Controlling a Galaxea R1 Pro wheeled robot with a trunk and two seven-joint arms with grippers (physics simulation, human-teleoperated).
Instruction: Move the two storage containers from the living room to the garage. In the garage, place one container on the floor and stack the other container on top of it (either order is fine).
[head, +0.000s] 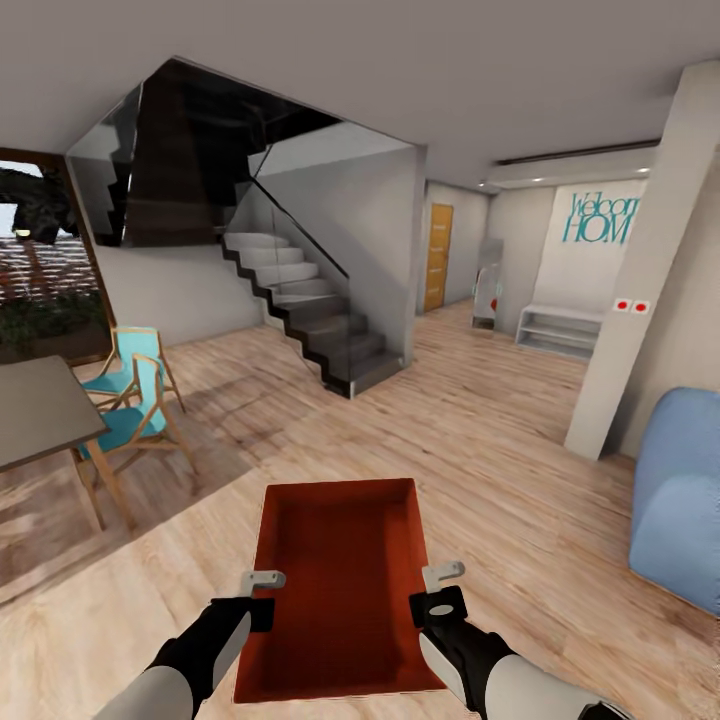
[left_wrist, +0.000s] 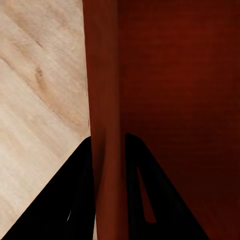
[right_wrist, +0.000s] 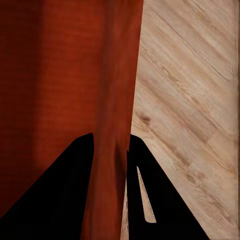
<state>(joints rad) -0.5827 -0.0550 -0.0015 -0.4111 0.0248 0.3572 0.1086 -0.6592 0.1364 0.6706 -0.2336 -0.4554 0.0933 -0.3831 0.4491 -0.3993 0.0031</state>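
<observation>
An orange-red bin (head: 338, 585) is carried level in front of the robot, at 6 o'clock in the head view, above the light wood plank floor (head: 500, 470). Its long axis runs away from the robot, toward 12 o'clock, with the open top facing up. The bin is a lidless rectangular box with thin, plain, smooth walls and a darker inner floor.

The left gripper (head: 262, 590) clamps the bin's left long wall, and the right gripper (head: 440, 585) clamps the right long wall, both near the middle of its length. In each wrist view the wall (left_wrist: 107, 100) (right_wrist: 117, 100) passes between the two dark fingers (left_wrist: 60, 210) (right_wrist: 55, 200), one finger inside the bin and one outside, the jaws closed on it.

Beyond the bin, at 12 o'clock, a grey staircase (head: 310, 320) with a glass balustrade rises. At 9 o'clock stand teal wooden chairs (head: 135, 400) beside a table (head: 35, 410). At 3 o'clock lies a blue sofa (head: 680, 500), and behind it a white pillar (head: 640, 280).
</observation>
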